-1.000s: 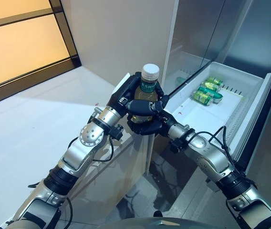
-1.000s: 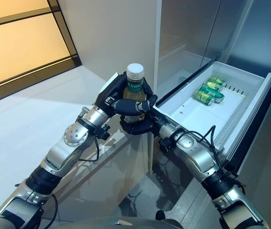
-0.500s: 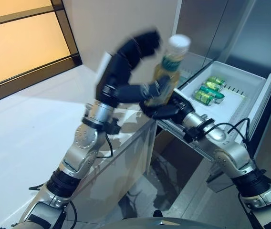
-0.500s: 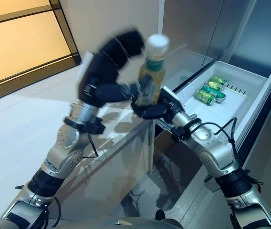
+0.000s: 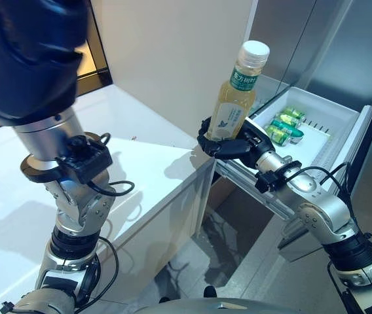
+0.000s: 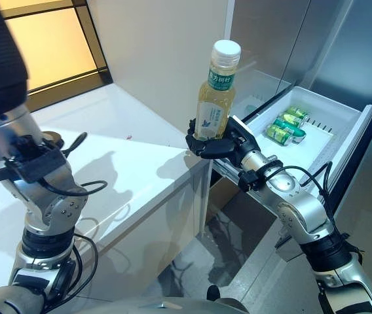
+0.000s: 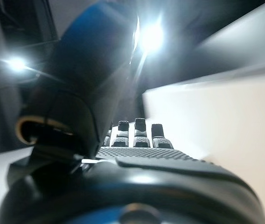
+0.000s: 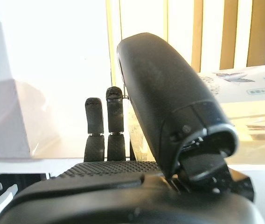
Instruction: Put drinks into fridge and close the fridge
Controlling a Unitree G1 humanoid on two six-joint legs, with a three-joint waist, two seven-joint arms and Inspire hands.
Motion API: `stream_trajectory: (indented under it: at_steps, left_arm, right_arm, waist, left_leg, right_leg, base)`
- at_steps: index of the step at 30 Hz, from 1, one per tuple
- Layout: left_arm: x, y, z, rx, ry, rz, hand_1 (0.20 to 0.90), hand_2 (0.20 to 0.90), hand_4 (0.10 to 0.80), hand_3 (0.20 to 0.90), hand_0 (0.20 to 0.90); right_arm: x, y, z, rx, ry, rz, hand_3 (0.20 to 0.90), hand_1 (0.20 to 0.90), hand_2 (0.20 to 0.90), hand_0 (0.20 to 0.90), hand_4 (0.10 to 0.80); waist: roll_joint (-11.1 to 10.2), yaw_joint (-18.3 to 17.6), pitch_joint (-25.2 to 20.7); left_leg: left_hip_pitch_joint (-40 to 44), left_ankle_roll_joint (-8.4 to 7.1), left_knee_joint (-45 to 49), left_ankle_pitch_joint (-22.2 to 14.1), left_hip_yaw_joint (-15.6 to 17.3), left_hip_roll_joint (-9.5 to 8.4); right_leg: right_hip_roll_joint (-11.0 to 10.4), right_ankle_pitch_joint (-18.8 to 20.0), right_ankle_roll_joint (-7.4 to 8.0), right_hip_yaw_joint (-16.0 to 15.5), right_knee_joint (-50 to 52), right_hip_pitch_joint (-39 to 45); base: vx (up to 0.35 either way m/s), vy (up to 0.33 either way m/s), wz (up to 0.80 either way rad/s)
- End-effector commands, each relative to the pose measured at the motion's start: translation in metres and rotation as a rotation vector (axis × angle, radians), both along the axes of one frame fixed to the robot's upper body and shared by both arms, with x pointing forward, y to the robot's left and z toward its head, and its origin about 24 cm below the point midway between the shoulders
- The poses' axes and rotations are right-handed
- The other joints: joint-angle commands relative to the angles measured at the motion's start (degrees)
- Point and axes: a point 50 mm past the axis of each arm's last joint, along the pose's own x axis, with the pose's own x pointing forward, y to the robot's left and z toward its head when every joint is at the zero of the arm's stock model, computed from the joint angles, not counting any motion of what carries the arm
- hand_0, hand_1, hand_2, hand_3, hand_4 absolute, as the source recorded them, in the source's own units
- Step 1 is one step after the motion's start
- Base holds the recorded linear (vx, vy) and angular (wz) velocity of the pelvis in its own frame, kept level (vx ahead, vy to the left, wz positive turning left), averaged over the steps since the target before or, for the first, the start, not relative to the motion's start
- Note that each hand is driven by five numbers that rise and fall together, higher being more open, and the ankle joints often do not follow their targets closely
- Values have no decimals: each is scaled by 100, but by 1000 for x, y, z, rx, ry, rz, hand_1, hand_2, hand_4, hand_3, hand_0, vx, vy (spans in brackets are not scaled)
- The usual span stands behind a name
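Gripping a yellow drink bottle [image 5: 235,101] upright in the right hand [image 5: 228,145], fingers curled round its base, just at nine o'clock of the open fridge drawer [image 5: 335,145] holding green cans [image 5: 283,125]. Raised close at ten o'clock, left hand [image 7: 137,140] with fingers straight, empty.

Right hand [image 5: 228,142] reaches toward one o'clock, fingers curled tight; left hand [image 7: 137,140] raised near eleven o'clock, fingers straight.
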Motion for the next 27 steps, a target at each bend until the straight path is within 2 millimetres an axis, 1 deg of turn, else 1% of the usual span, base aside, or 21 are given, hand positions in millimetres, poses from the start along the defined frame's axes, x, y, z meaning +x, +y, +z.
stream_trajectory:
  at_steps: [1,2,3,7,10,11,12,13,14,15,16,18,21,23,25,27]
  left_arm:
    - [32,-33,-32,267,237,-313,900,900,800,900,900]
    - [32,-39,-38,304,256,-353,900,900,800,900,900]
    - [32,-48,-47,360,292,-431,900,900,800,900,900]
    - [33,-71,-82,474,450,-669,900,900,800,900,900]
    - [29,-87,-114,538,581,-797,900,900,800,900,900]
    - [25,-92,-129,559,635,-857,900,900,800,900,900]
    - [21,-96,-146,579,694,-894,900,900,800,900,900]
    - [19,-97,-152,592,717,-911,900,900,800,900,900]
    - [16,-98,-163,610,754,-932,900,900,800,900,900]
    - [14,-98,-168,617,763,-936,900,900,800,900,900]
    - [8,-97,-183,642,804,-961,900,900,800,900,900]
    - [4,-97,-192,660,824,-972,900,900,800,900,900]
    - [2,-96,-196,666,821,-970,900,900,800,900,900]
    - [3,-95,-194,663,798,-951,900,900,800,900,900]
    - [6,-96,-187,641,768,-942,900,900,800,900,900]
    - [7,-96,-185,638,763,-943,900,900,800,900,900]
  right_arm:
    - [-3,-60,104,134,-612,-416,200,300,300,300,100]
    - [-4,-64,107,126,-636,-449,200,300,300,300,100]
    - [-4,-70,111,124,-660,-494,200,300,300,300,100]
    - [-4,-91,120,67,-754,-674,200,300,300,300,100]
    - [-2,-101,128,38,-791,-775,200,300,300,300,100]
    - [1,-106,130,27,-796,-810,200,300,300,300,100]
    - [3,-111,133,9,-801,-846,200,300,300,300,100]
    - [4,-113,135,-4,-802,-863,200,300,300,300,100]
    - [5,-119,136,-40,-807,-899,200,300,300,300,100]
    - [6,-122,137,-58,-808,-915,200,300,300,300,100]
    - [10,-133,140,-108,-794,-962,200,300,300,300,100]
    - [16,-143,140,-153,-768,-996,200,300,300,300,100]
    - [22,-153,138,-211,-734,-1026,200,300,300,300,100]
    - [26,-155,137,-246,-718,-1040,200,300,300,300,100]
    - [31,-160,134,-277,-688,-1060,200,300,300,300,100]
    - [31,-161,134,-279,-681,-1063,200,300,300,300,100]
  waist:
    - [-49,-159,-614]
    - [-40,-177,-606]
    - [-27,-188,-596]
    - [17,-212,-556]
    - [41,-224,-536]
    - [46,-209,-529]
    - [47,-186,-522]
    - [48,-175,-520]
    - [49,-155,-516]
    - [49,-144,-516]
    - [51,-92,-511]
    - [59,-47,-505]
    - [61,-1,-495]
    - [66,17,-490]
    - [65,54,-481]
    - [65,56,-473]
  left_leg:
    - [-110,-112,9,-206,-93,92]
    - [-105,-107,9,-209,-93,95]
    - [-104,-100,9,-216,-92,98]
    - [-107,-78,9,-222,-100,105]
    - [-118,-58,9,-218,-118,105]
    - [-126,-51,9,-214,-139,106]
    - [-131,-53,9,-214,-151,110]
    - [-132,-52,9,-215,-160,108]
    - [-131,-53,9,-213,-172,107]
    - [-134,-53,9,-209,-181,105]
    - [-148,-56,9,-196,-213,102]
    - [-154,-65,9,-185,-237,106]
    - [-162,-77,9,-174,-250,116]
    - [-166,-84,9,-166,-249,128]
    - [-166,-91,9,-155,-252,150]
    - [-158,-92,9,-155,-264,153]
  right_leg:
    - [-27,-193,281,-90,49,297]
    - [-15,-189,277,-56,54,294]
    - [0,-183,276,-11,53,289]
    - [34,-167,252,130,58,272]
    - [61,-162,243,210,59,255]
    - [63,-167,240,214,57,254]
    - [63,-174,237,203,59,254]
    - [64,-175,235,199,58,255]
    - [61,-177,237,183,57,261]
    - [61,-179,236,183,56,262]
    - [59,-185,236,162,53,262]
    - [56,-188,239,125,44,272]
    - [49,-195,244,70,42,282]
    - [48,-212,240,28,51,290]
    - [41,-236,224,-35,74,306]
    - [40,-243,216,-52,78,317]
  base:
    - [0,0,0]
    - [0,0,0]
    - [0,0,0]
    - [-1,1,1]
    - [0,0,0]
    - [10,-23,4]
    - [12,-24,4]
    - [0,0,0]
    - [0,0,0]
    - [0,0,0]
    - [0,0,0]
    - [0,0,0]
    - [5,-4,3]
    - [11,-9,13]
    - [10,-12,16]
    - [13,-12,14]
